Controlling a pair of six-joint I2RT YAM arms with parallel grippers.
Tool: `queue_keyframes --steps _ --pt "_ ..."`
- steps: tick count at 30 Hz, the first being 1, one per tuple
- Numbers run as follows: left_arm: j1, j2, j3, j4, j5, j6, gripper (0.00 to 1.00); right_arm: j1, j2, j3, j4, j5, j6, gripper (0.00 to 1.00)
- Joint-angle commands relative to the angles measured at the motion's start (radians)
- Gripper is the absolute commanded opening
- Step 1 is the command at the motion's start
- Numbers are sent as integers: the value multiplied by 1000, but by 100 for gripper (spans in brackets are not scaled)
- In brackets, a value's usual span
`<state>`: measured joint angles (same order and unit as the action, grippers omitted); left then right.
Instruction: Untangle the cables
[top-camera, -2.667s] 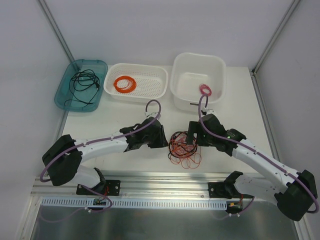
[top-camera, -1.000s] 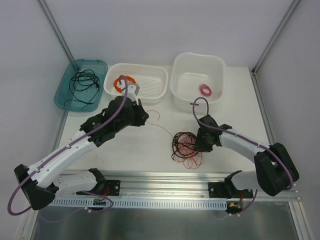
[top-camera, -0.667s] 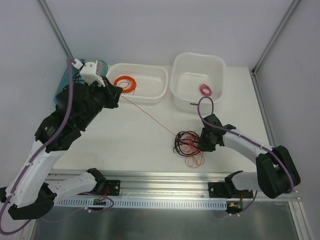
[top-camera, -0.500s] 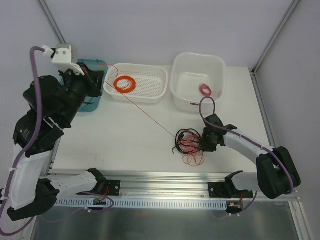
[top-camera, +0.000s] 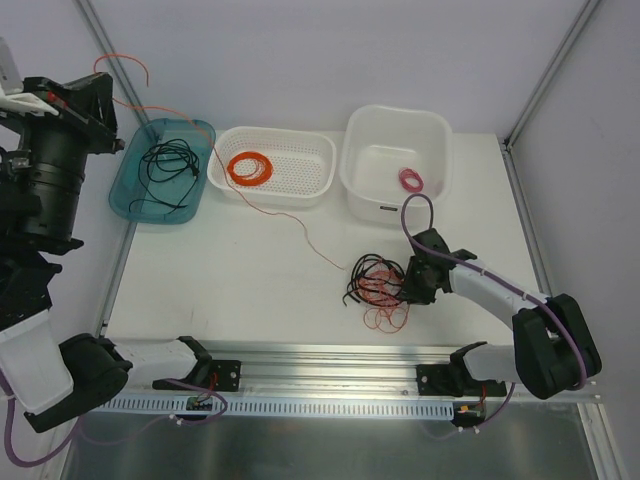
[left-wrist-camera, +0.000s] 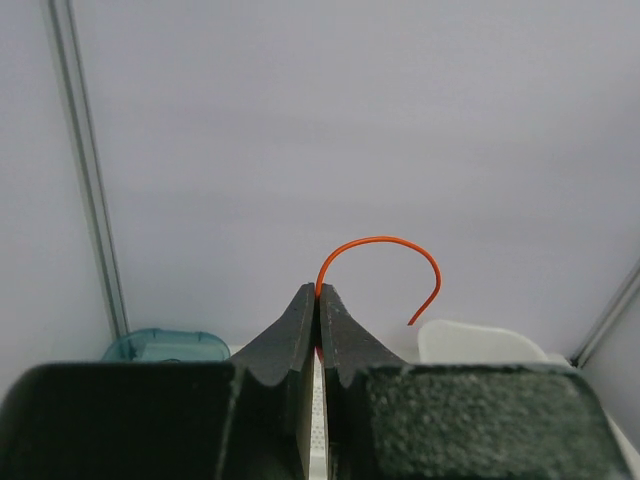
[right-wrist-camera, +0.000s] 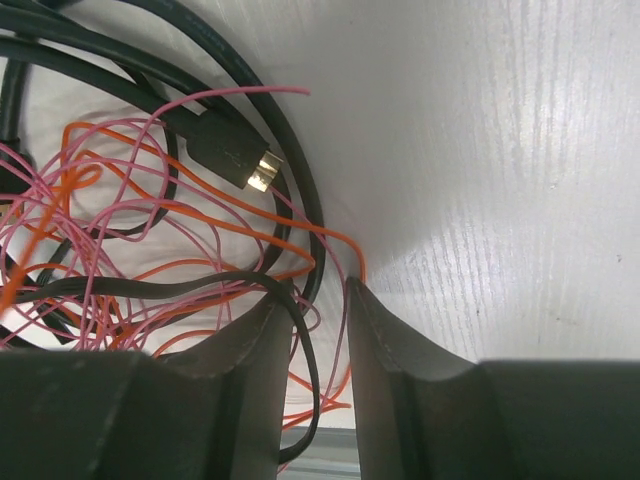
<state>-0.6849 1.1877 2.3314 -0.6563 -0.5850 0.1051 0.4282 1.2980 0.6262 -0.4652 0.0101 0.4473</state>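
Observation:
The cables (top-camera: 375, 290) lie as a loose tangle of black, orange and pink wires on the white table, right of centre. My right gripper (top-camera: 405, 285) stands at the tangle's right edge. In the right wrist view this gripper (right-wrist-camera: 318, 290) is open, with a black loop and thin pink and orange strands running through the gap. A black plug (right-wrist-camera: 235, 155) with a gold end lies just ahead. My left gripper (top-camera: 110, 103) is raised high at the far left, shut on one orange wire (top-camera: 300, 232) that runs slack down to the tangle. The wire's free end (left-wrist-camera: 385, 240) arcs above the closed left gripper (left-wrist-camera: 318, 292).
At the back stand a teal tray (top-camera: 130, 195) holding a black cable (top-camera: 165, 165), a white perforated basket (top-camera: 300, 150) with a neat orange coil (top-camera: 250, 168), and a white tub (top-camera: 370, 130) with a small pink coil (top-camera: 411, 180). A metal rail (top-camera: 330, 355) runs along the near edge.
My left arm has swung up and far to the left, drawing the orange wire out of the tangle across the table. The right gripper has stayed at the tangle.

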Motion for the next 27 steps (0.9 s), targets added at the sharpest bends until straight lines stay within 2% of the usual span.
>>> queue_keyframes --steps 1,4,7,11,13,16,17,19,20,23,26,27 --pt "12 -3 40 109 -64 117 0 -17 -14 -13 -49 13 -18 32" --pt "12 -19 13 126 -56 133 0 -20 -17 -11 -50 13 -19 33" --pt "12 -31 -88 124 -81 146 0 -20 -31 4 -67 22 -27 37" --pt "12 -92 -376 126 0 41 0 -22 -68 41 -108 47 -56 43" --pt "12 -102 -463 126 16 4 0 -22 -84 67 -136 59 -77 46" --pt "19 -111 -601 127 34 -56 0 -19 -115 104 -174 67 -105 56" --pt "34 -112 -642 127 45 -74 0 -17 -124 113 -184 68 -123 62" --pt "62 -109 -659 130 74 -90 0 -13 -160 138 -210 71 -139 72" --pt "86 -100 -656 130 83 -93 0 -11 -170 147 -217 71 -157 83" --pt "113 -77 -608 130 99 -87 0 -5 -216 181 -251 76 -180 98" --pt "123 -41 -523 133 109 -68 0 -3 -264 208 -276 79 -203 100" --pt "127 -30 -499 132 116 -64 0 -5 -275 214 -288 80 -208 97"
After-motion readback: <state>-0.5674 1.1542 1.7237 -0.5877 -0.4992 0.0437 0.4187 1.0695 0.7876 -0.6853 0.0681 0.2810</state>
